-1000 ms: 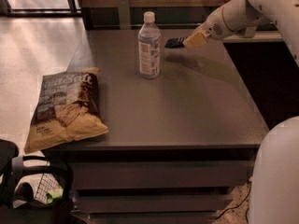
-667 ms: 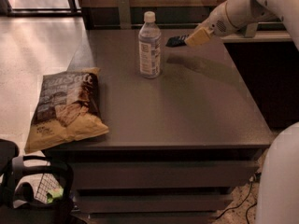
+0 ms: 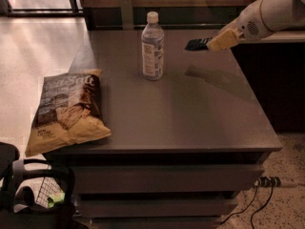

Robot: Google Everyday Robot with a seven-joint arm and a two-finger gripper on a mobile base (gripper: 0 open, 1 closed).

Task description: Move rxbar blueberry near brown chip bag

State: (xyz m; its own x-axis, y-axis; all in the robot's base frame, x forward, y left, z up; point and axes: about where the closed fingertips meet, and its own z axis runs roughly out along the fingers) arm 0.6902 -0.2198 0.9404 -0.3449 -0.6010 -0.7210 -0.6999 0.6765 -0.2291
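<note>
The rxbar blueberry (image 3: 194, 45) is in the air above the far right part of the table (image 3: 190, 118), right of the water bottle (image 3: 153, 46). The gripper (image 3: 210, 44) is clamped on one end of it. The brown chip bag (image 3: 66, 111) lies well apart, at the front left corner.

High front view, looking down onto table (image 3: 190, 113), fingers (image 3: 222, 40) upper right

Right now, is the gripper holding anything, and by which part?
Yes: the gripper, above the table's far right, holds the rxbar blueberry by one end; the rest sticks out toward the water bottle.
</note>
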